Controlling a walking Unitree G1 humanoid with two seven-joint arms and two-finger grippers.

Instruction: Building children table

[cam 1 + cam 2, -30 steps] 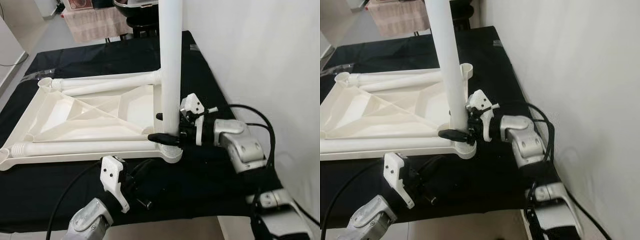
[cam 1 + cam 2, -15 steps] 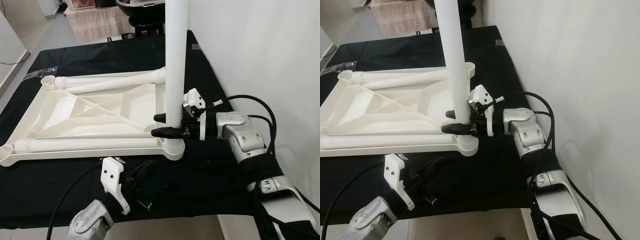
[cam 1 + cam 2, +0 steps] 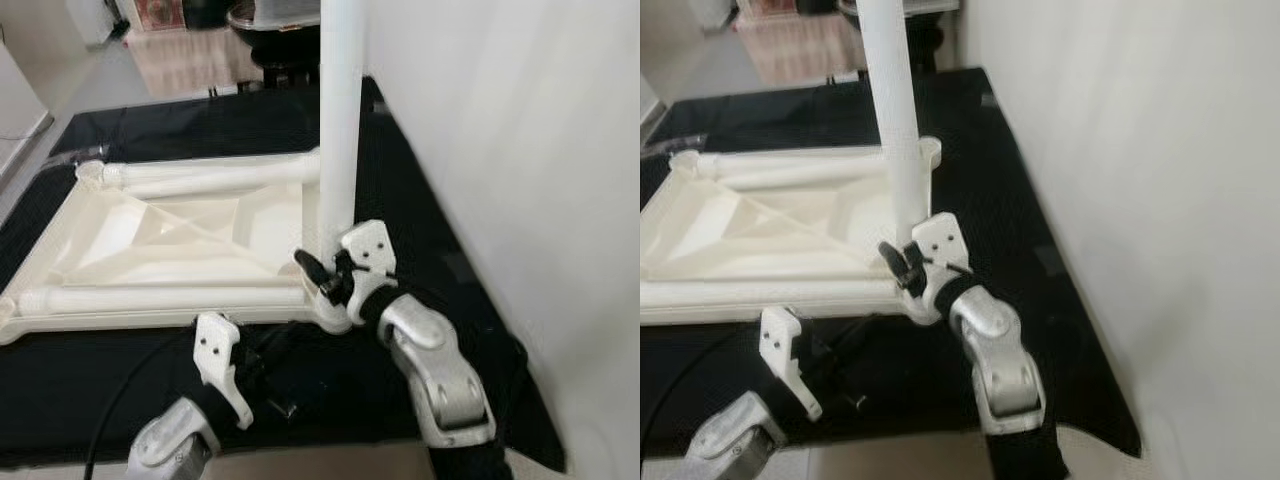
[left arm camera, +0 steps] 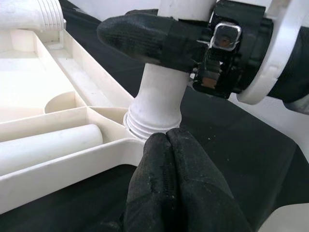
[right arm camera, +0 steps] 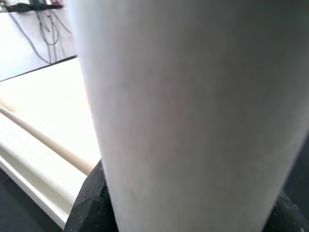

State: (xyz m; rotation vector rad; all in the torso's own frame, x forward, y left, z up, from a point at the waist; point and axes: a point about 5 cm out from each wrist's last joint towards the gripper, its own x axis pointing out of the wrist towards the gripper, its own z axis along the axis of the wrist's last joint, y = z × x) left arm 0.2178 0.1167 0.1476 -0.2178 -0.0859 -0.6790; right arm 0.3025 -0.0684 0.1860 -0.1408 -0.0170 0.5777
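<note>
A: Right gripper point(image 3: 322, 277) — where is it, and what is it doing?

B: It is clamped round the leg point(image 3: 338, 130), low down, just above the corner socket. The wrist view has that white tube pressed between the black fingers point(image 5: 89, 203).

A: And the leg itself?

B: It stands upright in the tabletop point(image 3: 150, 240) corner nearest the robot, on its right. From the middle of the left eye view that joint sits at about 6 o'clock, and the leg rises from it towards 12.

A: How does the tabletop lie?

B: Upside down on the black cloth point(image 3: 420, 230), its ribbed underside up, taking the 9 o'clock side of the view. Three more legs lie flat along it: two at the far edge point(image 3: 210, 172), one at the near edge point(image 3: 150, 298).

A: Left gripper?

B: The left gripper point(image 4: 166, 140) has its fingers pressed together with nothing between them. It rests low over the cloth at about 7 o'clock, tips pointing at the threaded foot of the leg, just short of the socket rim.

A: What else is there?

B: A white wall point(image 3: 520, 150) from 1 to 4 o'clock
</note>
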